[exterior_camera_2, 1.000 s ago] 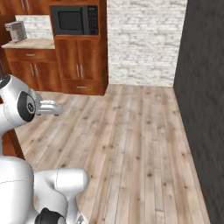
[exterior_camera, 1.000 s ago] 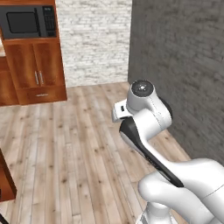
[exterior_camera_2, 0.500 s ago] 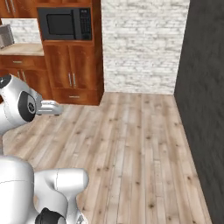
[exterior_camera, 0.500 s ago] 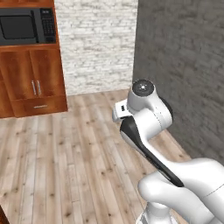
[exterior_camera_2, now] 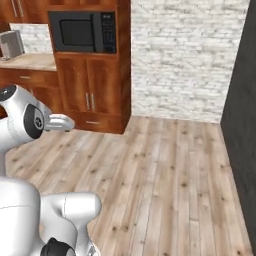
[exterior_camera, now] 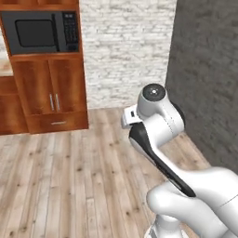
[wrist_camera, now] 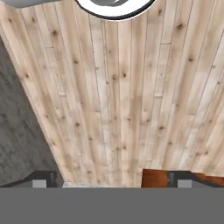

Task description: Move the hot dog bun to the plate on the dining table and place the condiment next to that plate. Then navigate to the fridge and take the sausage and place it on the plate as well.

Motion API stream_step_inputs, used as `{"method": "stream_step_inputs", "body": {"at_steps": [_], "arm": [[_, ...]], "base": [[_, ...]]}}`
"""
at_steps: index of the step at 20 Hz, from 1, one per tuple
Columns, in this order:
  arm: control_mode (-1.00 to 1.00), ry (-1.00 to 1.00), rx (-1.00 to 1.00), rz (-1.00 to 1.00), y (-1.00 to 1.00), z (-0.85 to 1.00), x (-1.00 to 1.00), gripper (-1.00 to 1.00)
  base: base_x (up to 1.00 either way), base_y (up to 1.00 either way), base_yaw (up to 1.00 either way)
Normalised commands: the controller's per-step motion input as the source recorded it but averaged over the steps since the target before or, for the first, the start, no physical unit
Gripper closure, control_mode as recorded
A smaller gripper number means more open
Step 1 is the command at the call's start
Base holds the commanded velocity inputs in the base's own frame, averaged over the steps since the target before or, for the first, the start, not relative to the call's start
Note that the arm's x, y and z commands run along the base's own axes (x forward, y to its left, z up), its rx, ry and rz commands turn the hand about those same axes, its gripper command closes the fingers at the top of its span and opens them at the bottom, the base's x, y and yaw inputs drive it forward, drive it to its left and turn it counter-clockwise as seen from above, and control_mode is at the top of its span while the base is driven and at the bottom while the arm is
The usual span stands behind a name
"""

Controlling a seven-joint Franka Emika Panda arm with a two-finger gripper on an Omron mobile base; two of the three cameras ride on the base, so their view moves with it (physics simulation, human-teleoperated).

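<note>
Currently we face bare floor, gripper (wrist_camera: 112,179) spread wide and empty.

Nearest, our two dark fingertips (wrist_camera: 43,178) stand far apart over pale wood floor (exterior_camera_2: 165,175), holding nothing. Beyond that floor stands the wooden cabinet (exterior_camera: 51,93), with the built-in microwave (exterior_camera: 39,31) above its doors. Beside this cabinet runs a white brick wall (exterior_camera: 125,46); past that, a dark grey wall (exterior_camera: 209,79). We see none of the task's items.

Bright, even rendered light, faint shadows, no glare, slightly soft detail.
</note>
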Motion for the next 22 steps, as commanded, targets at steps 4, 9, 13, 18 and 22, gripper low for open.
{"method": "stream_step_inputs", "body": {"at_steps": [4, 9, 13, 18, 22], "arm": [[1.0, 0.0, 0.0, 0.0, 0.0, 0.0, 0.0, -1.0], [1.0, 0.0, 0.0, 0.0, 0.0, 0.0, 0.0, -1.0], [1.0, 0.0, 0.0, 0.0, 0.0, 0.0, 0.0, -1.0], [1.0, 0.0, 0.0, 0.0, 0.0, 0.0, 0.0, -1.0], [1.0, 0.0, 0.0, 0.0, 0.0, 0.0, 0.0, -1.0]], "base": [[1.0, 0.33, 0.43], [1.0, 0.31, 0.44], [0.99, 0.32, 0.45], [0.94, 0.24, 0.51], [0.83, 0.27, 0.55]]}}
